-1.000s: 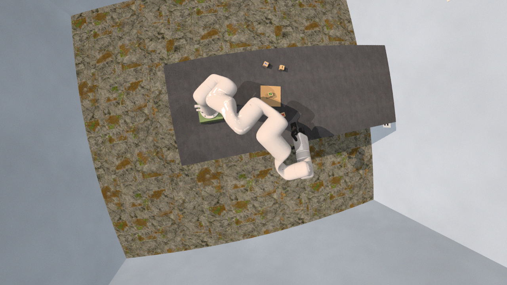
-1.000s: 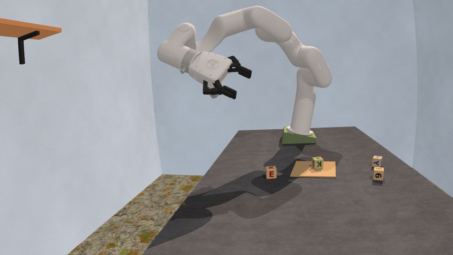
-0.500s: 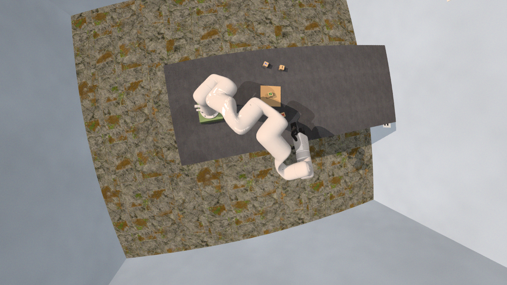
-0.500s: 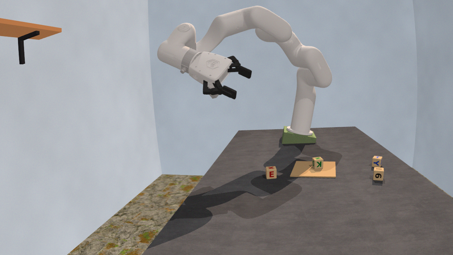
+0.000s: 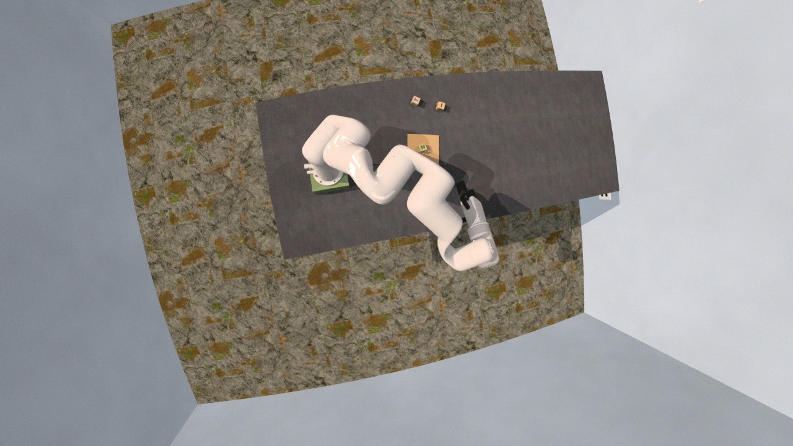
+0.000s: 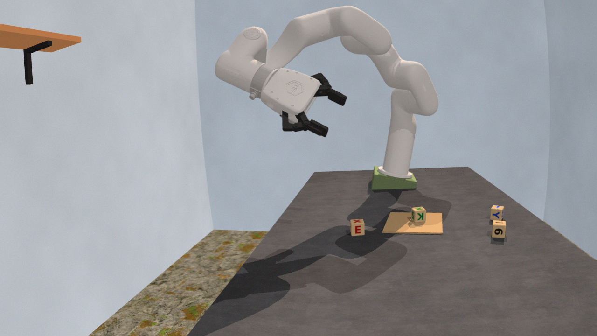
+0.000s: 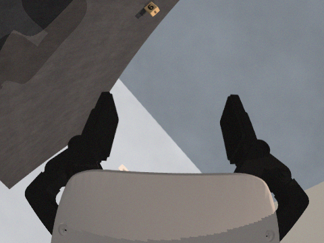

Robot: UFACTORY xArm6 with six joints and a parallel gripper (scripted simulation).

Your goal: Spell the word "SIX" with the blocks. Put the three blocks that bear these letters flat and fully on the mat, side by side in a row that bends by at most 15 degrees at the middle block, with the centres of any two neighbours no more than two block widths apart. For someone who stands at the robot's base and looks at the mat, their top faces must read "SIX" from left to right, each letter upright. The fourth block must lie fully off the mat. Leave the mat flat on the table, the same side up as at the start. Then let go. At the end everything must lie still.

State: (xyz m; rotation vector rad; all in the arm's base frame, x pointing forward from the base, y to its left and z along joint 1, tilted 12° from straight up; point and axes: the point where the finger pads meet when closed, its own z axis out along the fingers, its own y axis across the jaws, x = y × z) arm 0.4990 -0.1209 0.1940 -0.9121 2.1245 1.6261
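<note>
The tan mat (image 5: pixel 413 140) (image 6: pixel 433 226) lies flat on the table. A block with green letters (image 5: pixel 423 147) (image 6: pixel 418 214) sits turned on it, N on top and K on a side. A block with red letters (image 6: pixel 357 227), X on top and E on a side, lies off the mat; the arm hides it in the top view. A block with black letters (image 5: pixel 440 106) (image 6: pixel 498 229) (image 7: pixel 152 9), I on top and 6 on a side, lies off the mat, near a block with blue letters (image 5: pixel 416 100) (image 6: pixel 496 213). My gripper (image 6: pixel 335 115) (image 7: pixel 169 106) is open and empty, high above the table, pointing sideways.
The arm stands on a green base (image 5: pixel 331 188) (image 6: pixel 392 184) at one end of the dark table (image 5: pixel 526 127) (image 6: pixel 417 292). A wooden shelf (image 6: pixel 24 35) juts from the wall at the upper left of the exterior view. My wrist hangs past the table's long edge.
</note>
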